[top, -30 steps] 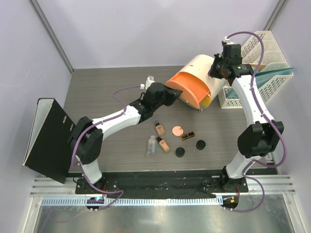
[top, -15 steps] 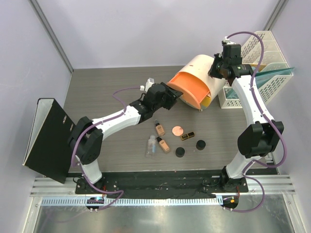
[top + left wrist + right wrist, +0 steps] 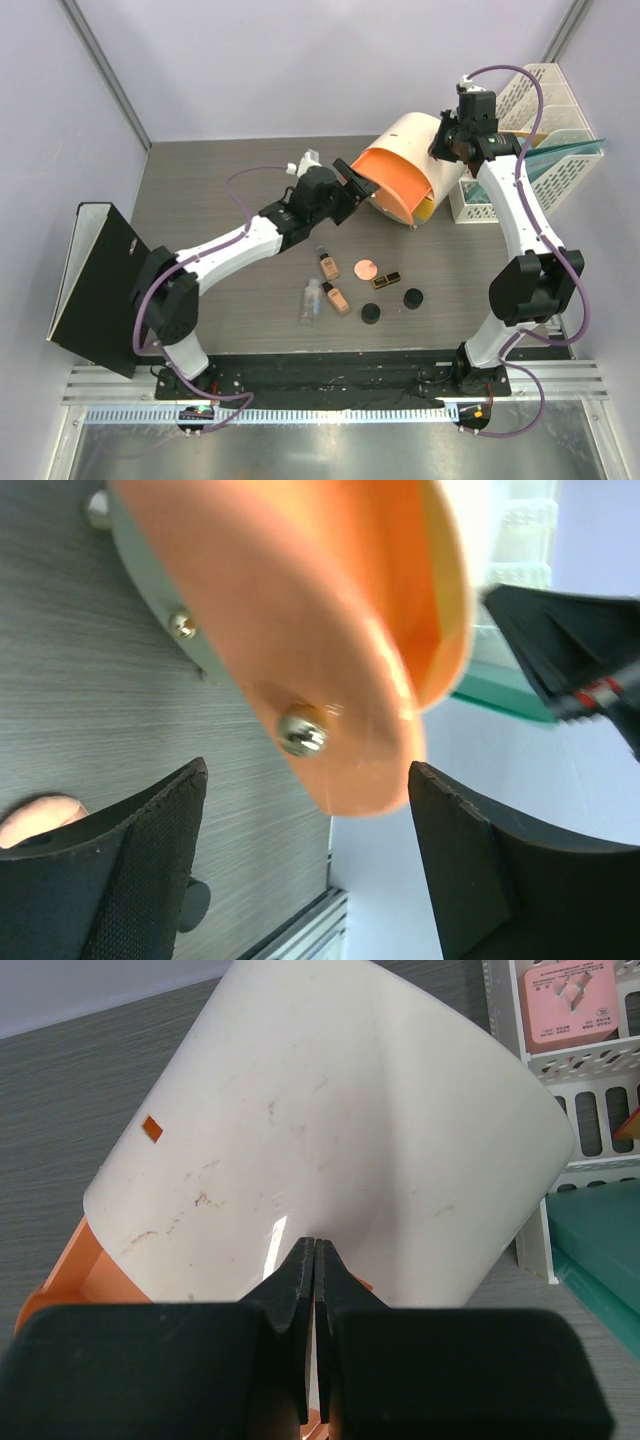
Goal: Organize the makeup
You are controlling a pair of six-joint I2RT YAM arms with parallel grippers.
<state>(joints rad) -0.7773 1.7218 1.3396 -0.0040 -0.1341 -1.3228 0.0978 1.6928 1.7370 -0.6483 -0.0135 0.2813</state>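
The makeup lies loose on the table: two beige bottles (image 3: 328, 264) (image 3: 337, 298), a clear bottle (image 3: 312, 300), a pink compact (image 3: 366, 268), a lipstick (image 3: 386, 279) and two black jars (image 3: 371, 313) (image 3: 412, 297). My left gripper (image 3: 345, 190) (image 3: 308, 770) is open, just short of the pulled-out orange drawer (image 3: 385, 175). The drawer's metal knob (image 3: 302, 730) sits beyond the fingertips, untouched. My right gripper (image 3: 450, 140) (image 3: 315, 1242) is shut and holds nothing. Its tips rest against the top of the cream drum box (image 3: 350, 1130).
A black binder (image 3: 95, 285) stands at the left table edge. A white file rack (image 3: 530, 110) with a teal folder (image 3: 560, 155) stands right of the drum box. A yellow drawer (image 3: 425, 208) shows under the orange one.
My left gripper has opened and let go of the orange drawer's knob. The right arm has stayed put.
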